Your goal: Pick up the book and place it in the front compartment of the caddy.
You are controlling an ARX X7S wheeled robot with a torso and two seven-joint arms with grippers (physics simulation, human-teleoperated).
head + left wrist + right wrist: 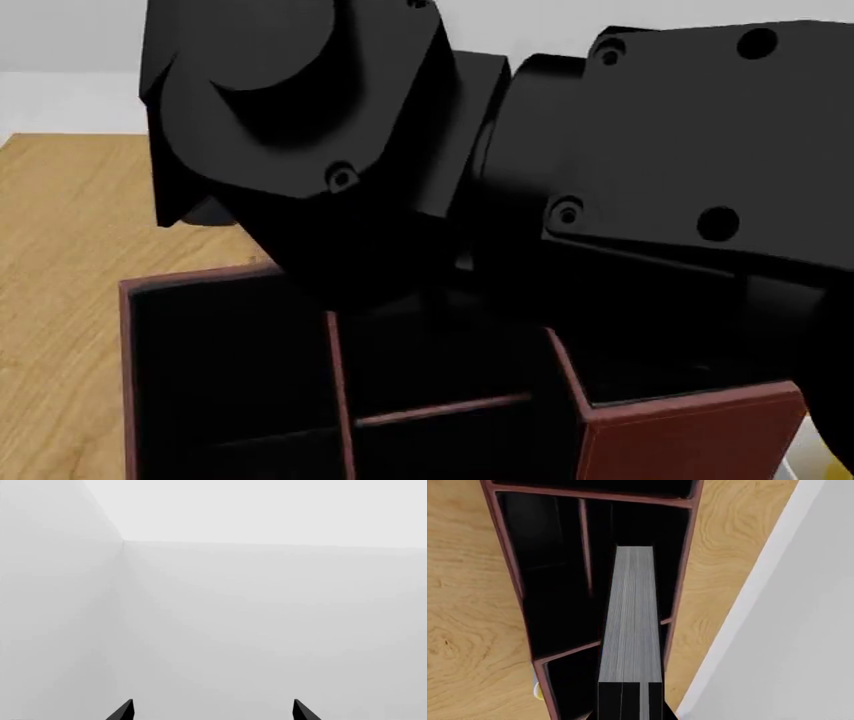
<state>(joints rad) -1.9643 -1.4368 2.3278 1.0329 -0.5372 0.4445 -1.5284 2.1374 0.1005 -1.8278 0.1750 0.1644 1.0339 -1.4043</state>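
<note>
Grey page edge of the book (631,615) is seen held over the caddy (512,580), clamped by the right gripper (630,700). Lift judged done; lowering and release remain. Left gripper (212,711) is spread, empty.

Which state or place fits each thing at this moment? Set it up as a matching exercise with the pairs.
Things:
1. plain black rectangular book
2. dark red-brown caddy box
3. left gripper
4. light wooden table

States or places:
A. jaws apart, nothing between them, facing a pale wall
B. lying under the caddy box
C. split into black-lined cells by thin dividers
D. grey page edge turned to the right wrist camera, above the cells

Pairs: 1-D, 2-C, 3-A, 4-B
</note>
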